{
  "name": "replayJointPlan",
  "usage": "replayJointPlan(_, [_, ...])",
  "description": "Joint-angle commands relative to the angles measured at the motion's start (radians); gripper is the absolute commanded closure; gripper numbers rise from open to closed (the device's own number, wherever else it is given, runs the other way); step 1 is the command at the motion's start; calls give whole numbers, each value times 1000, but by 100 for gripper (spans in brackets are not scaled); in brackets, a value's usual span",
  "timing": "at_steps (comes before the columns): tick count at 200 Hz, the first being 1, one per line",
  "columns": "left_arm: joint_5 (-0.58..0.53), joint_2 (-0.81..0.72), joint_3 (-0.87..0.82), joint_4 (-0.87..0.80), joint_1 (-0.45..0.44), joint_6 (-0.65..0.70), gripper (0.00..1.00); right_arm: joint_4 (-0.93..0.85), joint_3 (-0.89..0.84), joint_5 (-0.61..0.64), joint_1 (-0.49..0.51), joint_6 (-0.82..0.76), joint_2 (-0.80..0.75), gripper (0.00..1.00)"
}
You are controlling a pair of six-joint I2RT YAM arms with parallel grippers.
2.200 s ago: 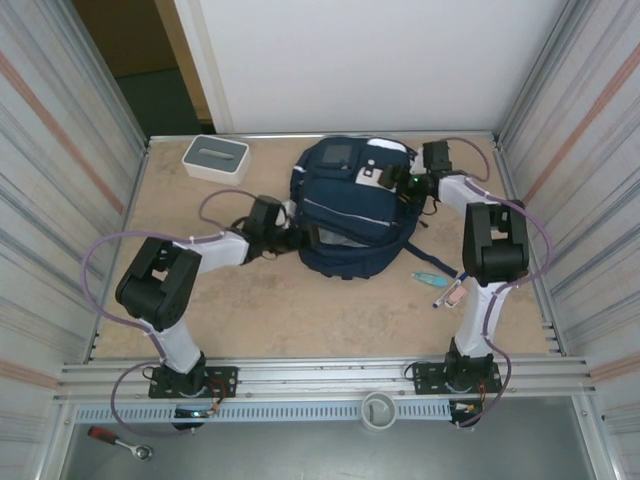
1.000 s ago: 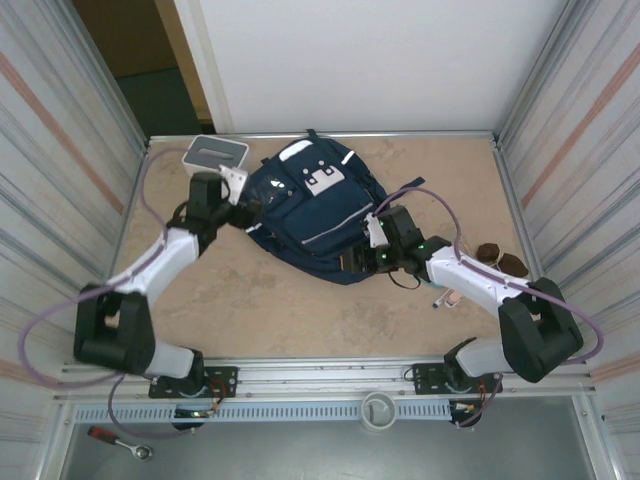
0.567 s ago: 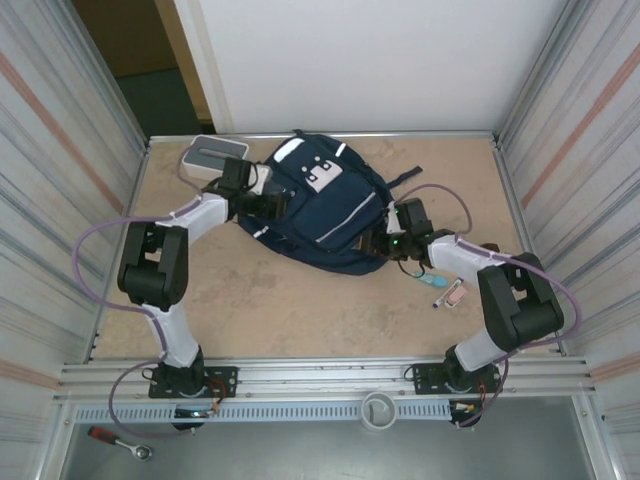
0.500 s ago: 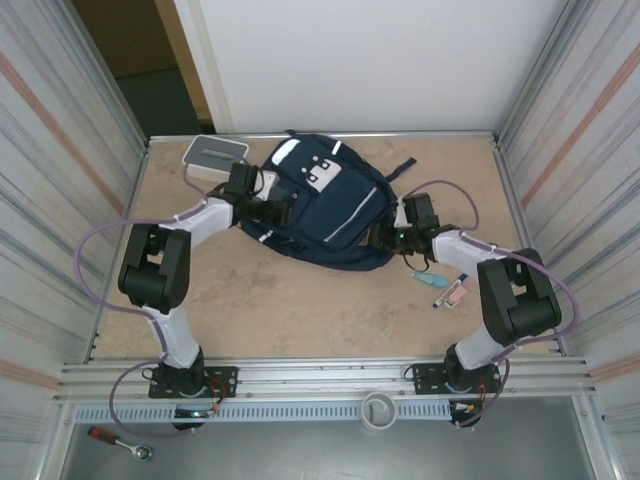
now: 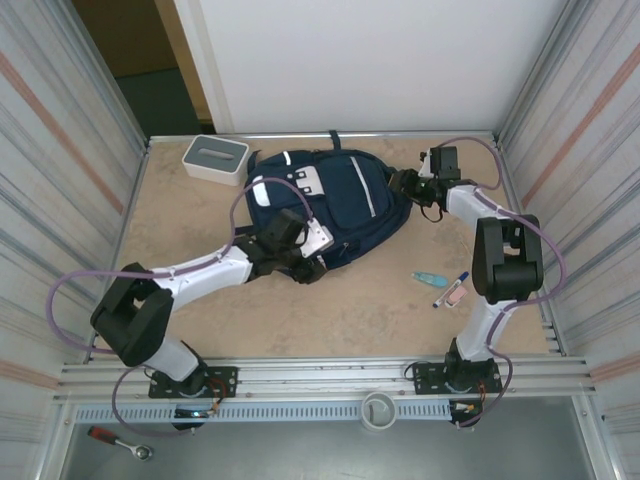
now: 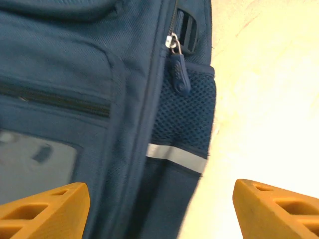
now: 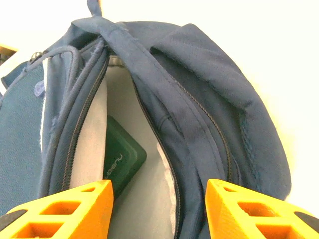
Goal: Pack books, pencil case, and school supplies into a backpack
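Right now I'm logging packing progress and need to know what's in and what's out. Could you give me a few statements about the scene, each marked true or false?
1. The small teal tube-shaped marker and the slim blue-and-white pen lie on the tan table, outside the large navy-blue fabric backpack. True.
2. A dark green rectangular case sits inside the backpack's open compartment. True.
3. The white rectangular box with grey top is packed in the backpack. False: it stands on the table beside the backpack.
4. The left claw is clamped on the navy zipper pull. False: its fingers stand apart, and the pull lies ahead of them, ungripped.
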Motion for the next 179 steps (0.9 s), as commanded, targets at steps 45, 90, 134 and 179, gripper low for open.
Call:
replayJointPlan(45, [-119,157,114,66,-22,379,24,-68,-237,-5,11,-69,-249,41])
replayJointPlan(90, [-274,276,176,105,-31,411,35,-65,-304,-53,24,-70,-296,40])
replayJointPlan(134, [-224,240,104,183,-31,352,63,19,-426,-50,98,-78,-413,40])
replayJointPlan(179, [-21,183,90,130,10,201,80,214,-568,23,258,-92,-490,45])
